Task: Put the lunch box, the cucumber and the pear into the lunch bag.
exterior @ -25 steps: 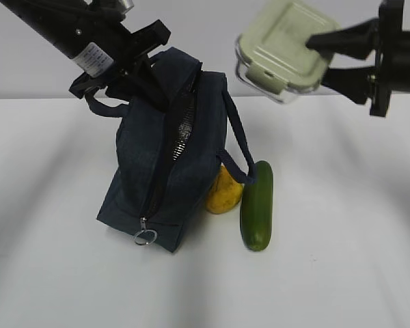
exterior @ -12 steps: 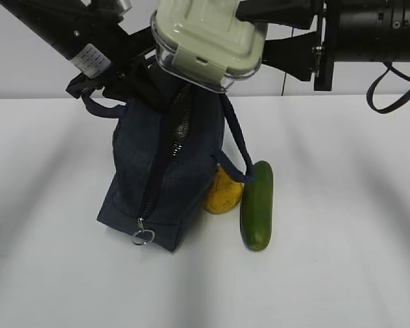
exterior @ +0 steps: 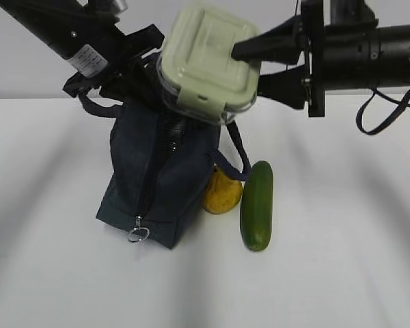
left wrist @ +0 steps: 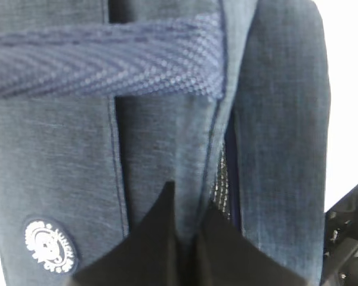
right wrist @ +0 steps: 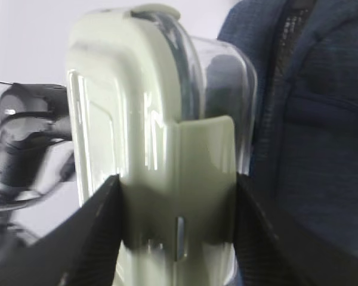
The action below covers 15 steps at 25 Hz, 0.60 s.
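The navy lunch bag [exterior: 150,184] stands on the white table, its top slit partly open. My left gripper [exterior: 133,78] is shut on the fabric at the bag's top edge beside the zipper; the left wrist view shows its tips [left wrist: 190,205] pinching a fold of the bag [left wrist: 65,149]. My right gripper [exterior: 249,61] is shut on the lunch box [exterior: 206,63], tilted, held just above the bag's opening. The right wrist view shows the lunch box [right wrist: 161,137] between the fingers, the bag [right wrist: 310,149] behind it. The pear [exterior: 223,193] and the cucumber [exterior: 257,205] lie right of the bag.
The bag's metal ring pull [exterior: 137,234] hangs at the near end. One loop handle [exterior: 236,154] drapes over the pear. A round white logo [left wrist: 48,245] shows on the bag's side. The white table [exterior: 342,260] stretches right and in front.
My right gripper has carried the lunch box from the right leftward to just over the bag's opening. The left gripper keeps its hold on the bag's top.
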Motion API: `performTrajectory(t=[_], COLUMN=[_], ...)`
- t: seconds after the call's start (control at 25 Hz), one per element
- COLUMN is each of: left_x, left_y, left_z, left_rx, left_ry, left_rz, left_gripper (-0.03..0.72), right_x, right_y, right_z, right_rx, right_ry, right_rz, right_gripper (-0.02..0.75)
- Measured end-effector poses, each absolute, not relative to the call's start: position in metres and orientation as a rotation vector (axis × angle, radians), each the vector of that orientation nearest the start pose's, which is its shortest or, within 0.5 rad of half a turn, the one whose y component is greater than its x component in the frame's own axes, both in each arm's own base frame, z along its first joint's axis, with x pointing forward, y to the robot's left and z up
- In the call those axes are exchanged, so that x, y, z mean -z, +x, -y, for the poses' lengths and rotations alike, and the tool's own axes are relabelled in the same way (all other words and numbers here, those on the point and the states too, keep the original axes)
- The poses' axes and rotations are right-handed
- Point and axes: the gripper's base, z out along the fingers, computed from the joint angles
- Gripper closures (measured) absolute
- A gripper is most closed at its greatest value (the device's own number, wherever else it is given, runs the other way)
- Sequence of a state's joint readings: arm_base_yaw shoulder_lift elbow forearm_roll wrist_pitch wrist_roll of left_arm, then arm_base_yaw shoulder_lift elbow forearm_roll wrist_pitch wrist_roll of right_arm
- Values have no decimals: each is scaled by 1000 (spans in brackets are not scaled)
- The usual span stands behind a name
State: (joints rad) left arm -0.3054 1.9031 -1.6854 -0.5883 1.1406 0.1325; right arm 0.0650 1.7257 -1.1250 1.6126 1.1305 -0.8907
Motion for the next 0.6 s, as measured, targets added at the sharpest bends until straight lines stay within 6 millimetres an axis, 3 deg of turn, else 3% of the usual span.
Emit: performTrajectory(t=[0.12,0.6], left_x=[-296,-299], left_y=[374,373], left_z=[173,178], left_rx=[916,1003], left_ry=[363,369], left_rz=[-2741,-2712], left_gripper=[687,687], right_x=[-260,-255], right_y=[342,342], right_z=[-105,-109], right_rx=[-1598,-1520], right_ry=[-98,-115], right_rz=[-2187,-2231], right_gripper=[355,355])
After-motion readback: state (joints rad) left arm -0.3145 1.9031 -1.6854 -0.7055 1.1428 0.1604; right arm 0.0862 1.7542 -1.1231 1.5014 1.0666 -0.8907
